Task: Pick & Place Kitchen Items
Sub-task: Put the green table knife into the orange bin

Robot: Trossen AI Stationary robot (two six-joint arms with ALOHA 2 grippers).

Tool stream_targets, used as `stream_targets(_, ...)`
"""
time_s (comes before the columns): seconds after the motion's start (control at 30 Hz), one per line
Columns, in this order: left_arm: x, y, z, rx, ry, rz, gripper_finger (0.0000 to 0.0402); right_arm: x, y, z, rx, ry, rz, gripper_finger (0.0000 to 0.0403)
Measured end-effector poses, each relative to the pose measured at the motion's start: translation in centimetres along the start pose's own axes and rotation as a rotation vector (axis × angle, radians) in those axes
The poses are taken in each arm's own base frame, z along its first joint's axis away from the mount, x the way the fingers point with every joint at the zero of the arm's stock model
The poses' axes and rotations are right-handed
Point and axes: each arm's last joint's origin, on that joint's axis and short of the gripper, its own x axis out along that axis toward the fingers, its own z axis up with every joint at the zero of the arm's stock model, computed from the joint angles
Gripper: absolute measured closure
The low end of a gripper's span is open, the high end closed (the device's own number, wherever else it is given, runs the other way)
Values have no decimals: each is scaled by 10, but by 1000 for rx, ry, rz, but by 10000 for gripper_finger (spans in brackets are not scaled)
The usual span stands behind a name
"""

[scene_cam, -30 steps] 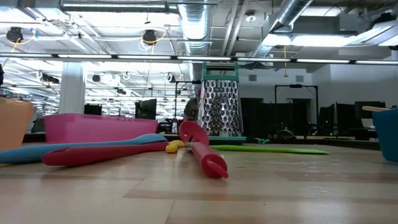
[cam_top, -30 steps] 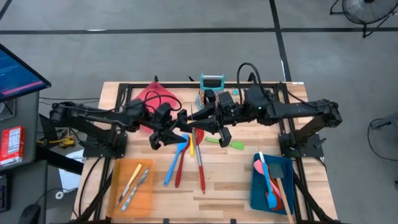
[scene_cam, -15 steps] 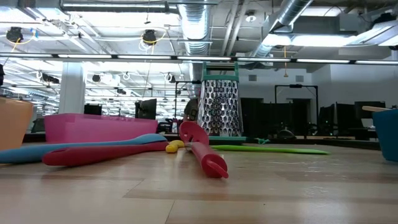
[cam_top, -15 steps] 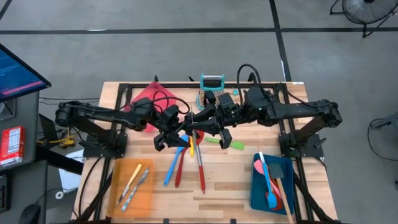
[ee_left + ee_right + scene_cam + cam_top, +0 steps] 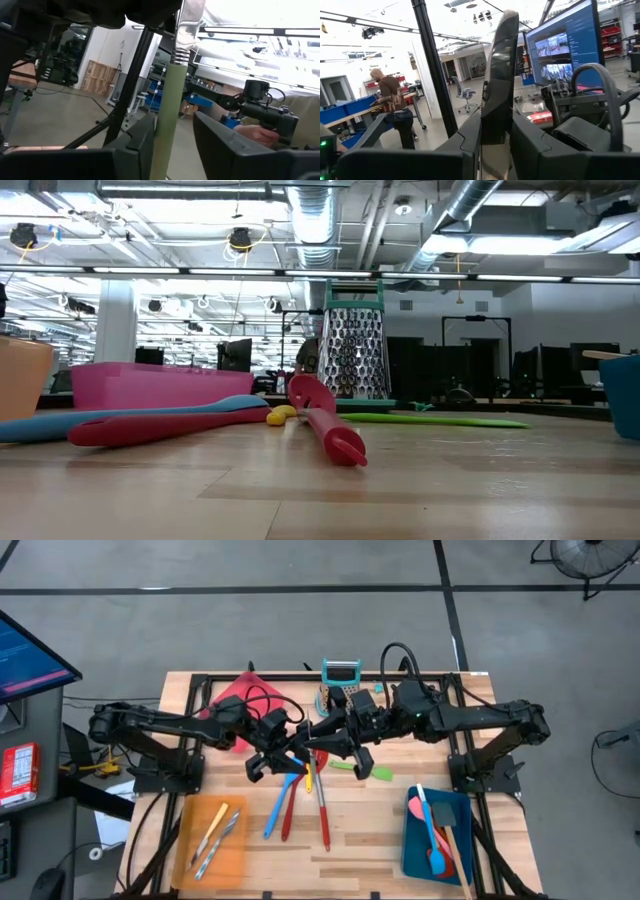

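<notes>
The table is showing a pale wood grain under black frame rails. An orange tray is holding a yellow-handled piece and silvery cutlery. A blue tray is carrying a red spoon and a blue utensil. A pinkish-red tray is lying under the black left arm. On the bare wood, a blue spatula, a red utensil, a red-and-grey utensil and a green spatula are lying. The grater is showing a teal frame and silvery perforated mesh. A pale green handle is standing between the dark fingers.
</notes>
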Motion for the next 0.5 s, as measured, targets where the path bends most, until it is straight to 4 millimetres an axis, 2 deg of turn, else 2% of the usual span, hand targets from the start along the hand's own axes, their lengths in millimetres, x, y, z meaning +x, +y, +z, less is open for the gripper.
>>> stream_targets(0.5,0,3,-3,-10,33,-33,350,0,1,0,35,2,8,330)
